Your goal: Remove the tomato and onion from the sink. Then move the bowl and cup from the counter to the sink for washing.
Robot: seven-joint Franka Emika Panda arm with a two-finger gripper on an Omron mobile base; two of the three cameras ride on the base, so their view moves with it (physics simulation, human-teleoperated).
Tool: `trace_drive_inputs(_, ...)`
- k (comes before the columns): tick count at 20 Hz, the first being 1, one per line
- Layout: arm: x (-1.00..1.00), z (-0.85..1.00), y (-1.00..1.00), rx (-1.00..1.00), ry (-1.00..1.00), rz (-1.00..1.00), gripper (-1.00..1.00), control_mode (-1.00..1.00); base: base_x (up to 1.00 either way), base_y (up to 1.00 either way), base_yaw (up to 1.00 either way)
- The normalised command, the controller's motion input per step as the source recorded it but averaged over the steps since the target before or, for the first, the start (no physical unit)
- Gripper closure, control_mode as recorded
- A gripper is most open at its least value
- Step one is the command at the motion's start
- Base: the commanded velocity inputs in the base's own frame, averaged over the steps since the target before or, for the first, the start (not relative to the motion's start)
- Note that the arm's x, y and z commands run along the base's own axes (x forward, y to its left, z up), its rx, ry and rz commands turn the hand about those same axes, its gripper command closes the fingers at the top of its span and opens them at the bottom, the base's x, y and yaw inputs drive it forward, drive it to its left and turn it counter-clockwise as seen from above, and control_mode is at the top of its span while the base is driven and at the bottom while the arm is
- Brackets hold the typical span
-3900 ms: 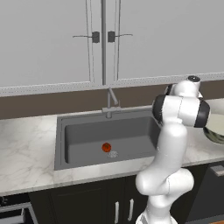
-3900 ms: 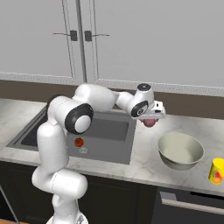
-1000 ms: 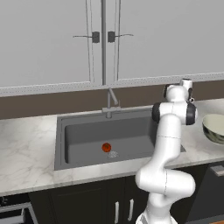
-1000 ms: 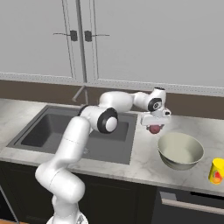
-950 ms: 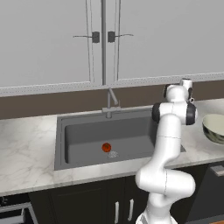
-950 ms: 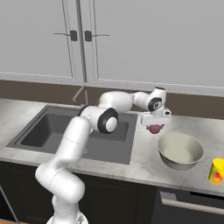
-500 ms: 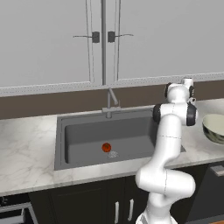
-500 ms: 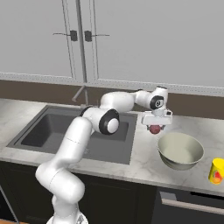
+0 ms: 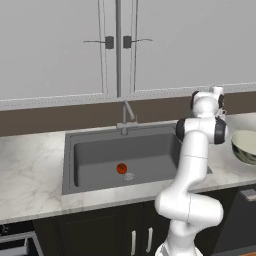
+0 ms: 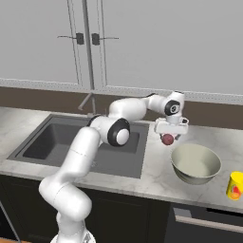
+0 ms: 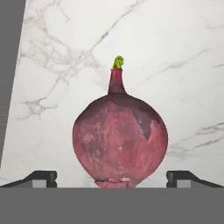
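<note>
Onion (image 11: pixel 120 142) now out of the sink (image 9: pixel 95 155), down on the counter (image 10: pixel 156 173) just right of the basin and just behind the bowl (image 10: pixel 195 163). Looks released a moment ago: a second back the fingers sat closer in on it, now spread to full width, tips clear of the skin on both sides in the hand view. Gripper (image 10: pixel 170 134) wide open, holding nothing, hovering right over the onion. Half of the first step done, by the look of it. Tomato (image 9: pixel 121 168) lying in the basin beside the drain (image 9: pixel 129 176), so next up. Bowl upright on the counter, right of the sink; cup (image 10: pixel 234 185) further right, near the front edge, well apart from the onion. Worth watching: round onion resting close to the bowl, may roll if nudged on the way up.
</note>
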Motion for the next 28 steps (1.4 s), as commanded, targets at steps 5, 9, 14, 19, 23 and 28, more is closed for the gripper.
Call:
trace_drive_inputs(5,-0.22,0.23,0.0,0.0,0.0,0.0,-1.0,-1.0,0.0,0.0,0.0)
trace_drive_inputs(9,-0.22,0.2,0.09,0.0,0.0,0.0,-1.0,-1.0,0.0,0.0,0.0)
trace_drive_inputs(14,-0.23,0.16,0.16,0.0,0.0,0.0,-1.0,-1.0,0.0,0.0,0.0)
trace_drive_inputs(19,-0.24,0.09,0.28,0.0,-0.01,-0.06,-1.0,-1.0,0.0,0.0,0.0)
trace_drive_inputs(23,-0.28,0.04,0.3,0.0,-0.04,-0.08,-1.0,-1.0,0.0,0.0,0.0)
trace_drive_inputs(28,-0.3,0.04,0.32,-0.02,-0.07,-0.07,-1.0,-1.0,0.0,0.0,0.0)
